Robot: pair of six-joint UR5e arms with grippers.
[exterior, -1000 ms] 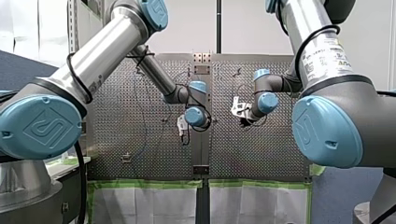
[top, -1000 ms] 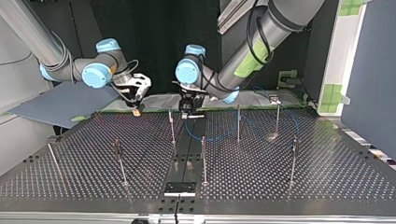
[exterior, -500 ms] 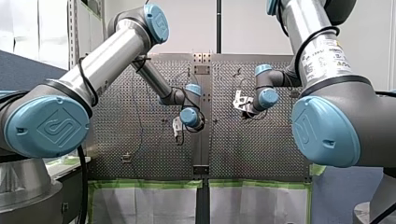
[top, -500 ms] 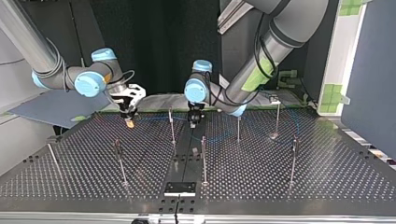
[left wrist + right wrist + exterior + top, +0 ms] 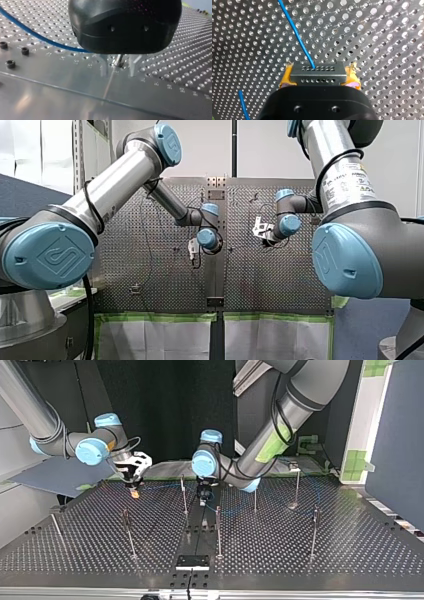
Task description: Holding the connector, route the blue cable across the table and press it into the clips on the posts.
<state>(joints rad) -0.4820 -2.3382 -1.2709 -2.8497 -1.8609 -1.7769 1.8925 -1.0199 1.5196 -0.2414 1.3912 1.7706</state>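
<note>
My right gripper [image 5: 319, 78] is clamping the grey metal connector [image 5: 322, 71] on the thin blue cable [image 5: 297, 35]; my left gripper [image 5: 119, 69] is standing with fingers apart.

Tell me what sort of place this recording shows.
Likely a robotics lab bench: a perforated metal table studded with thin posts, two arms reaching over it, and a blue cable ending in a connector held by my right end effector.

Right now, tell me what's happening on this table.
My right gripper is shut on the connector, with the blue cable trailing from it across the perforated table. My left gripper hangs low, open, its fingers either side of a thin post, holding nothing. I see no cable in a clip.
</note>
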